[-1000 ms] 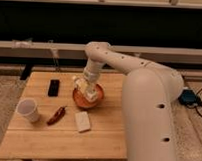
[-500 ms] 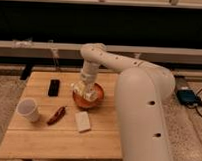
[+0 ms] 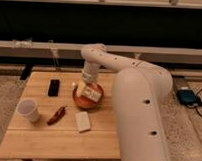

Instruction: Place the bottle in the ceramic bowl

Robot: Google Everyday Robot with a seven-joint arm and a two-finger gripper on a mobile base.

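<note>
Over the ceramic bowl (image 3: 88,98), near the middle of the wooden table (image 3: 42,138), we find the gripper (image 3: 85,87) hanging low at the end of the white arm (image 3: 139,91), just above the bowl's back-left rim; compared with the pictures from a moment ago, the arm has barely moved, and its bulk still fills the right of the view, while the wrist has stayed over the bowl; we read that as the arm settling or starting to draw off rather than carrying anything elsewhere; the bottle (image 3: 90,93) lies inside the bowl, tilted, with its pale cap end poking up past the bowl's left rim and its labelled body resting on the orange-red inside; it sits much as it did before, so we judge the placing itself to be as good as done; whether the gripper grips the bottle or has let go we cannot tell, since it is very close to the bottle's upper end and may be touching it; if it is holding on, what remains is a release and a clean lift straight up, lest the bottle be dragged over the rim; left of the bowl lie a black remote (image 3: 53,87), a white cup (image 3: 28,109) and a red chili pepper (image 3: 57,115); in front of the bowl lies a flat pale block (image 3: 83,121).
</note>
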